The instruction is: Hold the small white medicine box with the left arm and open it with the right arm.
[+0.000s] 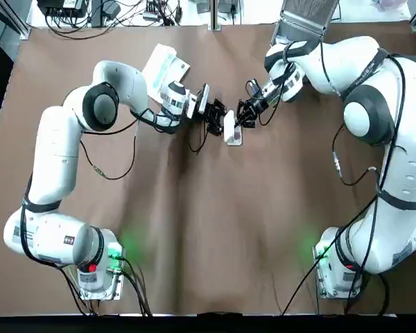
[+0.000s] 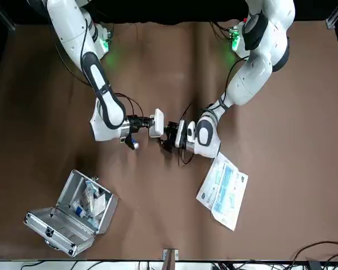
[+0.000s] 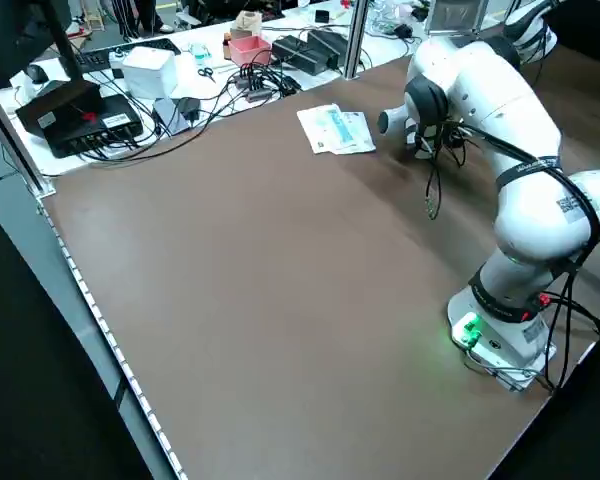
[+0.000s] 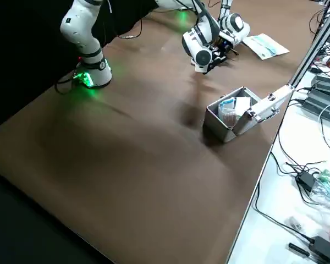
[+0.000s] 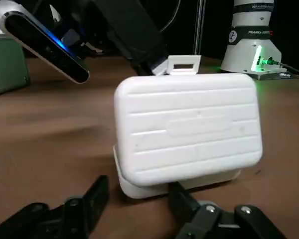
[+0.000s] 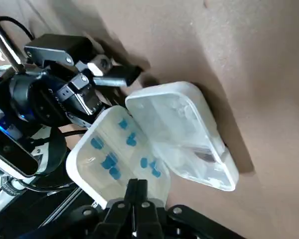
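Both arms met over the brown worktop point(image 1: 194, 229), close to the printed leaflet point(image 1: 165, 66). The small white medicine box point(image 1: 232, 129) stood near that leaflet, on its robot-ward side and toward the right arm. The left pincer point(image 1: 216, 119) lay between the leaflet and the box, low at the box's base. Its fingers point(image 5: 97, 195) were spread apart, one overlapping the lower edge of the box and the other just beside a corner; whether they pressed on the box could not be told. The right pincer point(image 6: 136, 184) reached in from the side of the box away from the leaflet; its fingers were drawn together at the rim of the raised half, apparently pinching it near the latch tab point(image 5: 183, 64). The box was already open: the white half point(image 5: 187, 127) was tilted up with blue pills point(image 6: 109, 162) showing in its compartments, and the clear half point(image 6: 189, 134) lay on the worktop. An open metal case point(image 2: 73, 216) sat well apart from the leaflet, on the right arm's side. By judgement the opening itself was essentially done. What remained, if anything, was to swing the raised half fully back and release it; a firm left-arm hold was not evident.
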